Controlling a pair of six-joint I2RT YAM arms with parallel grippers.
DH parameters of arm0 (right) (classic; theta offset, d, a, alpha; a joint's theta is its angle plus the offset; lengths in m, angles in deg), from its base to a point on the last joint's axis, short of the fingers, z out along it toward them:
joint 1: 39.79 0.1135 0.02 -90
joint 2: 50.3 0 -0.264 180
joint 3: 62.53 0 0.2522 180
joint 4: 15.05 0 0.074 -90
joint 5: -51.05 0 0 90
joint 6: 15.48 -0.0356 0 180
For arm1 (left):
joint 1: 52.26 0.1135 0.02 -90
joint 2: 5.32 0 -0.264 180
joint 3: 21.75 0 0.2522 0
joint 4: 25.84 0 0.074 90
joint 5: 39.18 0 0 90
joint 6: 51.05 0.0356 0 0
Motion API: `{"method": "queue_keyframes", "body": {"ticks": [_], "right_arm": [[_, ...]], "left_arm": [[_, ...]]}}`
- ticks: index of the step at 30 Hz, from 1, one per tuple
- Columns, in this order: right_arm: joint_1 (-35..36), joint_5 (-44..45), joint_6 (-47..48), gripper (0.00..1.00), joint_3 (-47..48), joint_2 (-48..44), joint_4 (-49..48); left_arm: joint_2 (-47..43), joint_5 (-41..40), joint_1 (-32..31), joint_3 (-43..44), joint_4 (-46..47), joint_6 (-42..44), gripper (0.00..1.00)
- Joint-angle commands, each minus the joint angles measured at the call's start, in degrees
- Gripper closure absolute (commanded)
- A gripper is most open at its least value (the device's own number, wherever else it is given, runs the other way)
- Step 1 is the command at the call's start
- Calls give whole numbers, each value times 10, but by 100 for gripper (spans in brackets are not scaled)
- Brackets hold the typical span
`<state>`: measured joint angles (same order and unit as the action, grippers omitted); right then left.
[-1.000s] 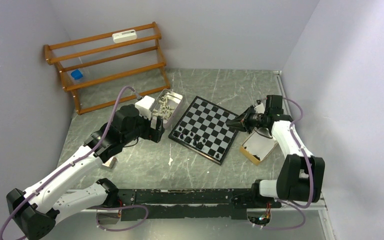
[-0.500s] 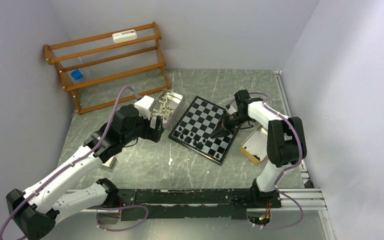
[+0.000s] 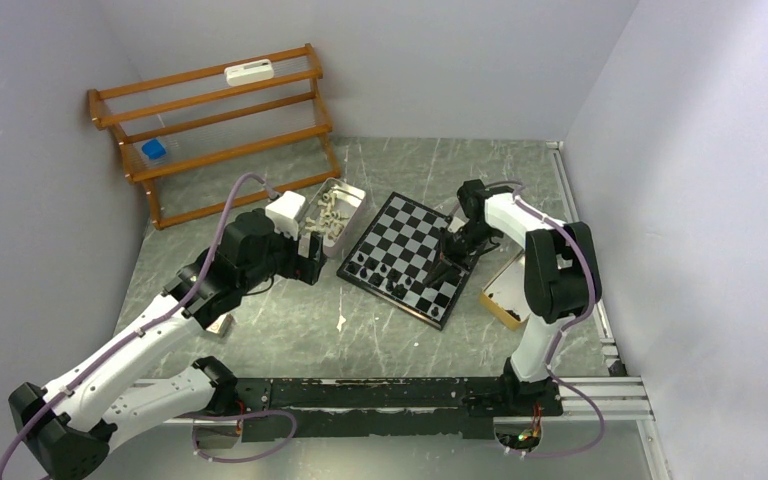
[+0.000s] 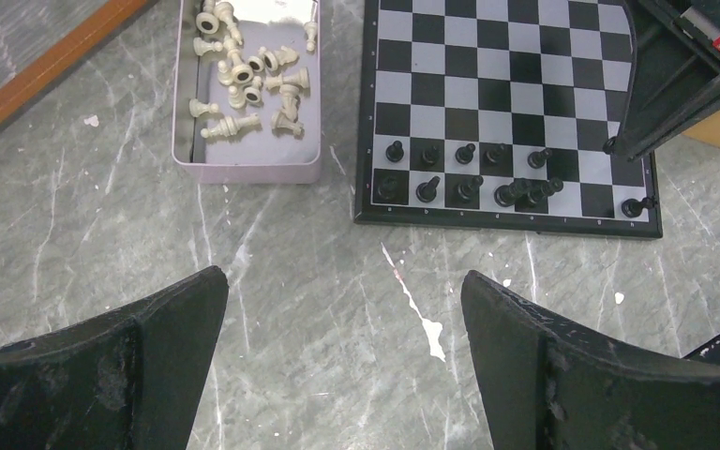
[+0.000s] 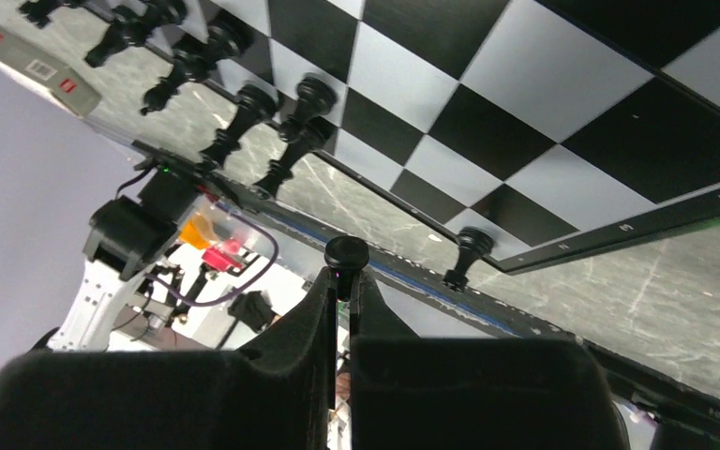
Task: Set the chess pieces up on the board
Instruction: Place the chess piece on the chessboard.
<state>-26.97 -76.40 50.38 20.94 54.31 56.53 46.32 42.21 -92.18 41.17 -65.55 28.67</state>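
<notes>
Reaching across the board (image 3: 407,240) from the right, the right claw (image 3: 440,270) is pinched tight on a black pawn (image 5: 346,255). The pawn's round head sticks out past the closed fingertips. The claw tip is low over the board's squares, in from the right edge, near the corner closest to the arms. Whether the pawn touches a square cannot be told.

The board lies flat on the table (image 3: 290,320), turned at an angle, between a tin (image 3: 353,212) on its left and a cardboard box (image 3: 500,297) on its right. The other black pieces (image 4: 469,171) stand upright in two rough rows along the board's near edge. Several in the row nearest the edge crowd together, and one stands alone in the right corner. The rest of the squares are bare.

The white pieces (image 4: 244,80) lie jumbled on their sides in the tin, which sits just beside the board's left edge.

The left claw (image 4: 342,356) hangs over the bare table, near the tin and the board's near left corner. Its fingers (image 4: 141,366) are spread wide apart with nothing between them.

A wooden rack (image 3: 215,130) stands at the back left against the wall, well apart from the board.
</notes>
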Motion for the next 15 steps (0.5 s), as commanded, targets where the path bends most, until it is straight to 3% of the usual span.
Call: {"method": "queue_keyframes", "body": {"ticks": [1,15], "right_arm": [[9,34,4,95,16,8,34],[58,69,-25,91,46,40,32]], "left_arm": [[-11,-3,-3,2,2,3,0],[-19,-3,-3,1,3,1,0]]}}
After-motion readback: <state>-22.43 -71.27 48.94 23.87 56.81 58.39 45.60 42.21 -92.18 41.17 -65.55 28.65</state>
